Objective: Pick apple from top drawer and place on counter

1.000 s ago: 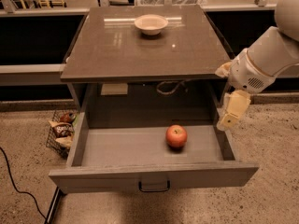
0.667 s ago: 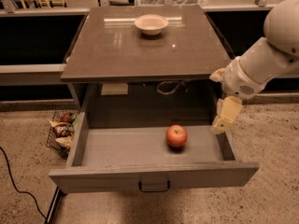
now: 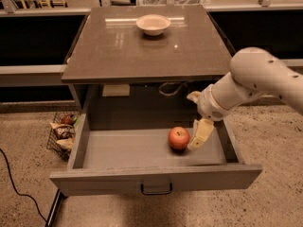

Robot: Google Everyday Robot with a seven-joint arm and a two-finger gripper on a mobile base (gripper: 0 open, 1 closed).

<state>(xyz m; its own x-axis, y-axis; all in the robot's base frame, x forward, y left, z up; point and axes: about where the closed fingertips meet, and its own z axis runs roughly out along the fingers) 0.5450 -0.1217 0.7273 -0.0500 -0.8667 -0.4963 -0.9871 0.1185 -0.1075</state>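
The red apple (image 3: 179, 138) lies in the open top drawer (image 3: 142, 181), right of its middle. My gripper (image 3: 200, 134) hangs inside the drawer just to the right of the apple, very close to it or touching it. Its pale fingers (image 3: 201, 132) point down at the drawer floor. The arm comes in from the right, in front of the counter's front right corner. The glossy brown-grey counter (image 3: 118, 51) lies above and behind the drawer.
A pale shallow bowl (image 3: 153, 24) stands at the back middle of the counter. A wire basket (image 3: 62, 131) with snack packets sits on the floor left of the drawer. A black cable (image 3: 14, 183) runs over the floor at the left.
My gripper has moved left and down into the drawer, from its right wall to right beside the apple. The apple has not moved.
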